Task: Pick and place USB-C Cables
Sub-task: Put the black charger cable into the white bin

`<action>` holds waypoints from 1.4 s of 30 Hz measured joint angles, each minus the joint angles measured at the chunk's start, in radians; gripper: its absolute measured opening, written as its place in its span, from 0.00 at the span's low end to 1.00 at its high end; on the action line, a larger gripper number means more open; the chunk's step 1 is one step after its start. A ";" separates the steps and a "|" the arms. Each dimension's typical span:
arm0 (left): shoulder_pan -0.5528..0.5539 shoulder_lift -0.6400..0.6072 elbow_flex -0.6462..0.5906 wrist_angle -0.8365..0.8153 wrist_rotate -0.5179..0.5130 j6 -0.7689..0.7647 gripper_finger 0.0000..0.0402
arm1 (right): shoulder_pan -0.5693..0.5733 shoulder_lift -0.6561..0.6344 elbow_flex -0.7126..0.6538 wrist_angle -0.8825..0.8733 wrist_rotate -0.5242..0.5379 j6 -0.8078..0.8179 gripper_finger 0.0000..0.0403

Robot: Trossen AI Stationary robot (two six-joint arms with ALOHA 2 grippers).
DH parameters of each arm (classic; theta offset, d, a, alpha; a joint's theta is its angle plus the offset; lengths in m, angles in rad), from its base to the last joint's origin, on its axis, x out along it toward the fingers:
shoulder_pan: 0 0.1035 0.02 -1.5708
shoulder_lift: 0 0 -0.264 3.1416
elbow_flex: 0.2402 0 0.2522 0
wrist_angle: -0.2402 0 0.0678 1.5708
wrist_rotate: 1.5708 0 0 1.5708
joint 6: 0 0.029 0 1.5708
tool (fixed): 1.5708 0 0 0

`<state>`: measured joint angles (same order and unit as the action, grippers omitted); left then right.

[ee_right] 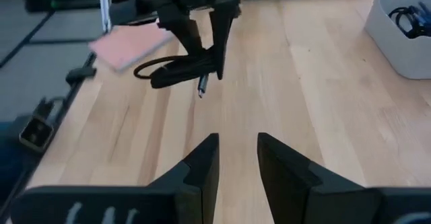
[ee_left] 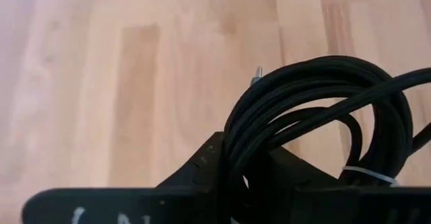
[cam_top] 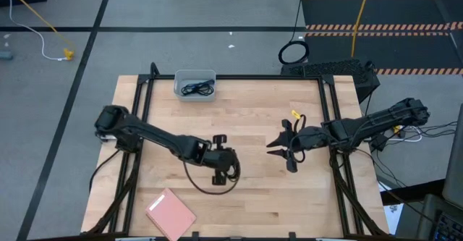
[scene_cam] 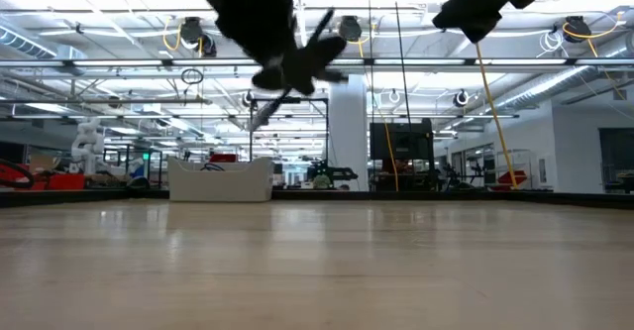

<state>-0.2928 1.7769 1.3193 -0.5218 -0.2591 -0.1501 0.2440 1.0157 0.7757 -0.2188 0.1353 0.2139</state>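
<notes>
My left gripper (cam_top: 218, 173) hangs over the middle of the table, shut on a coiled black USB-C cable (ee_left: 316, 109). In the right wrist view the same cable (ee_right: 176, 70) shows with its metal plug (ee_right: 201, 87) pointing down. My right gripper (ee_right: 237, 150) is open, held above the table right of centre (cam_top: 283, 150), and faces the left gripper without touching anything. More dark cables (cam_top: 197, 89) lie in the grey bin (cam_top: 178, 82) at the far edge. In the low view the left gripper (scene_cam: 292, 67) is well above the table top. My left gripper pinches the black cable's coil across several strands (ee_left: 232, 150) between its two fingers (ee_right: 217, 46), coming from above and pointing down. The coil is lifted clear of the table. Its loop (cam_top: 206, 187) sticks out sideways from the fingers toward the near edge.
A pink rectangular pad (cam_top: 170, 212) lies at the near edge, left of centre. Black frame rails (cam_top: 137, 103) run along the table's sides. A thick black ring (cam_top: 293, 53) and a yellow cord (cam_top: 43, 20) lie on the floor beyond the table.
</notes>
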 joint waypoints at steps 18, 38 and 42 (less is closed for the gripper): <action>0.008 -0.264 0.000 -0.143 -0.094 0.047 0.14 | 0.000 0.000 0.000 0.087 0.024 -0.017 0.23; 0.103 -0.598 -0.005 -0.286 -0.258 -0.007 0.15 | 0.000 0.000 -0.031 0.088 0.025 -0.057 0.23; 0.103 -0.687 -0.048 -0.272 -0.258 0.014 0.14 | 0.000 0.000 -0.031 0.089 0.025 -0.065 0.23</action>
<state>-0.1902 1.0903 1.2712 -0.7942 -0.5174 -0.1361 0.2440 1.0157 0.7448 -0.1301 0.1604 0.1486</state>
